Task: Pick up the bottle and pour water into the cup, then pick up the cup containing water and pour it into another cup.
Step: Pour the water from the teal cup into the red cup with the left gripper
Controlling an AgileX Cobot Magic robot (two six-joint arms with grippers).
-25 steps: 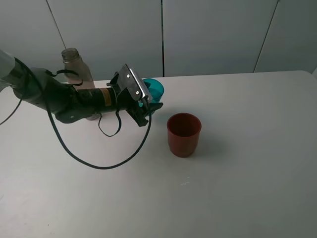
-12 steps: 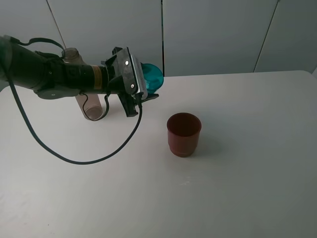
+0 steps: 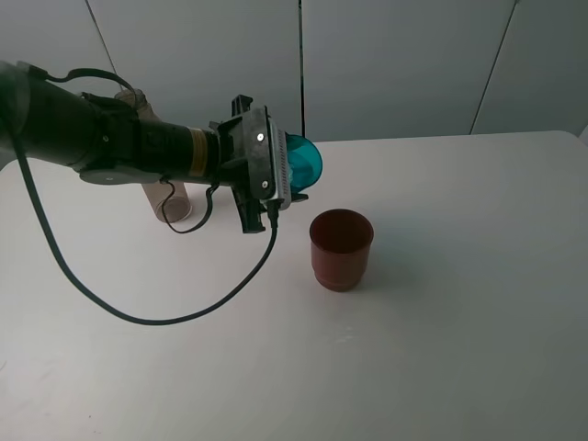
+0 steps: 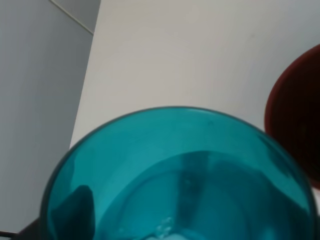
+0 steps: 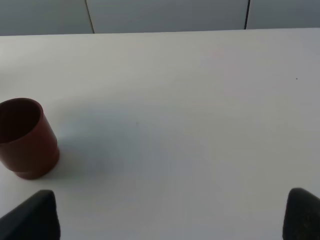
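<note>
My left gripper [image 3: 287,173] is shut on the teal cup [image 3: 303,162] and holds it in the air, tipped on its side with the mouth facing right. It hangs up and to the left of the dark red cup [image 3: 341,248], which stands upright on the table. In the left wrist view the teal cup [image 4: 175,170] fills the frame with water inside, and the red cup's rim [image 4: 295,115] shows at the edge. The bottle [image 3: 171,199] stands behind the left arm, mostly hidden. My right gripper [image 5: 167,220] is open and empty, away from the red cup [image 5: 25,137].
The white table [image 3: 441,322] stretches to the right and front of the red cup. A black cable [image 3: 138,312] loops down from the left arm over the table. Grey wall panels stand behind the table's far edge.
The left arm has lifted the teal cup a little higher and carried it right toward the red cup, tipping it further onto its side. The red cup has not moved.
</note>
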